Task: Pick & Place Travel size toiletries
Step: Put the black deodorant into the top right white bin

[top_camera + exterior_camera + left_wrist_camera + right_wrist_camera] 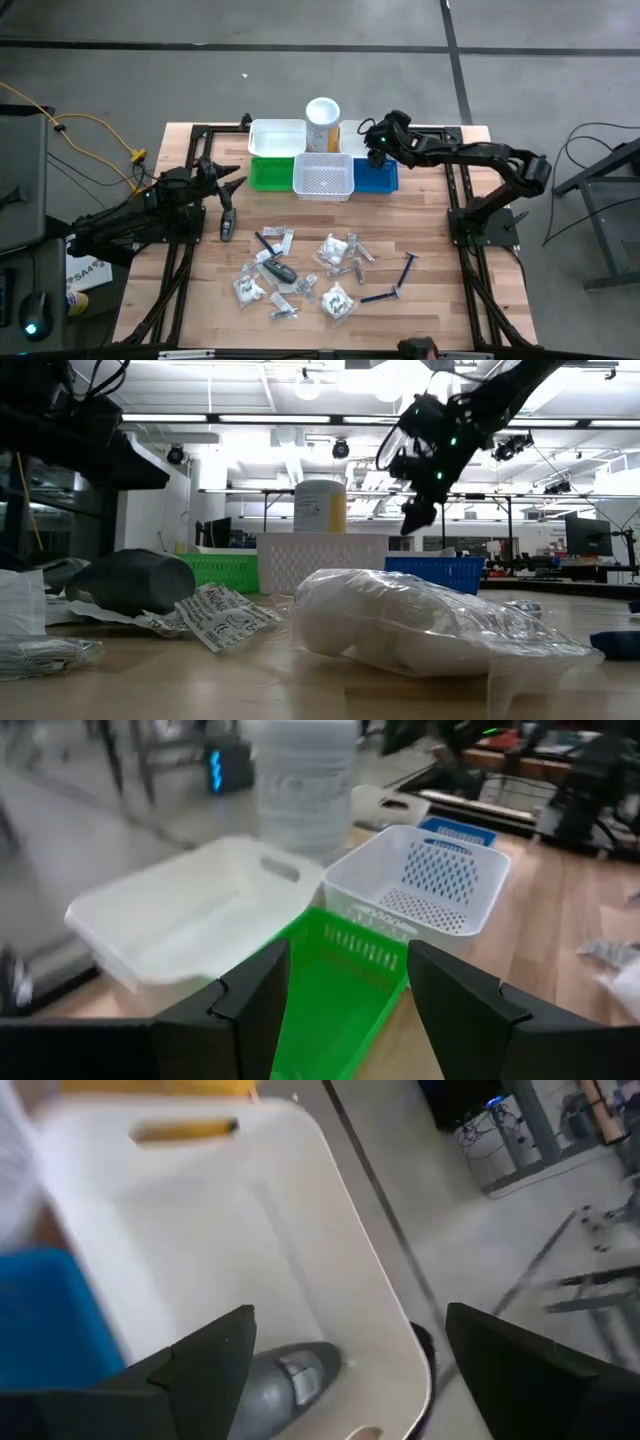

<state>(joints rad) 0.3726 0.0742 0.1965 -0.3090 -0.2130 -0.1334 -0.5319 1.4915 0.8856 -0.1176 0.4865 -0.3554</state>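
No print on the toiletries (300,275) strewn across the wooden table (430,225) is readable. Right gripper (345,1345), fingers apart, hangs over a white bin (200,1250) holding a grey oval piece (280,1385). Left gripper (345,995), fingers apart and empty, hovers near the green bin (340,990).

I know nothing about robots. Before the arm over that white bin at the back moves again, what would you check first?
1. Right gripper let go: ok, its jaws stand wide apart above the white bin.
2. Grey oval piece delivered: ok, it lies on that bin's floor.
3. Left gripper free: ok, jaws apart with nothing between them, facing the green bin.
4. Arms clear of each other: ok, they are well apart in the high view.
5. Table sorted: not ok, packets and a razor stick lie loose on it.
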